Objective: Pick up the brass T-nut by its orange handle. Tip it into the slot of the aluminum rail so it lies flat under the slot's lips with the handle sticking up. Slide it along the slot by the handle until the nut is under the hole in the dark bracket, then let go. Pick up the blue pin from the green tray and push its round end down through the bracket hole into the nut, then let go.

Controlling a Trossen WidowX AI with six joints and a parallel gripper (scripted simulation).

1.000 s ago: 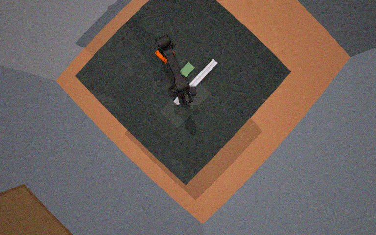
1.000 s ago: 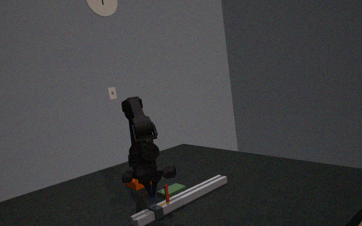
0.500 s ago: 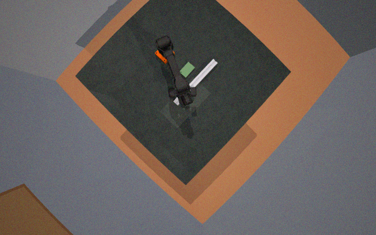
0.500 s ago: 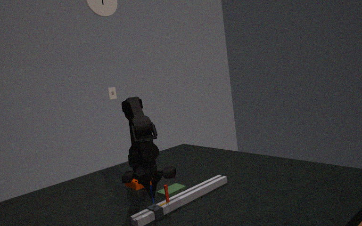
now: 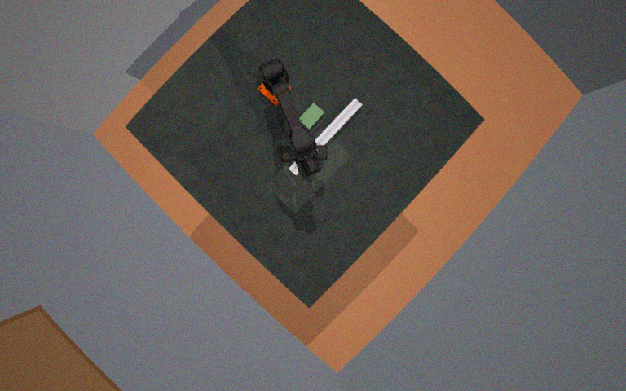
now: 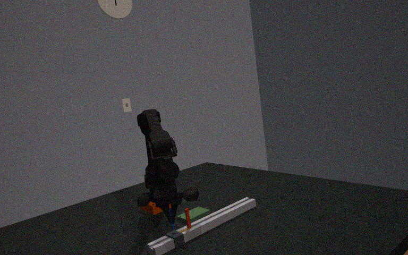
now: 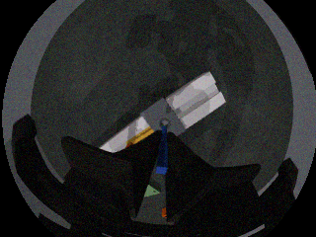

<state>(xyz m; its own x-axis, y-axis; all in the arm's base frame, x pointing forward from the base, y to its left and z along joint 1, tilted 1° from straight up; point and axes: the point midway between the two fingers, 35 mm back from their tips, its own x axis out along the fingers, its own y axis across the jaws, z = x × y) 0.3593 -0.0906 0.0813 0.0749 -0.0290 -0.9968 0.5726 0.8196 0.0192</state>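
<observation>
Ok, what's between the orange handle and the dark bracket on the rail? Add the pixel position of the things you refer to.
A short yellow strip of the brass T-nut (image 6: 183, 230) (image 7: 140, 136), in the slot; exterior and wrist views show it.

Nut (image 6: 184, 230) (image 7: 140, 136) in rail (image 5: 338, 121) (image 6: 220, 218) (image 7: 195, 101) slot, bracket (image 6: 178, 240) (image 7: 157, 113) around rail, tray (image 5: 311, 116) (image 6: 195, 213) (image 7: 151, 192) beside rail
</observation>
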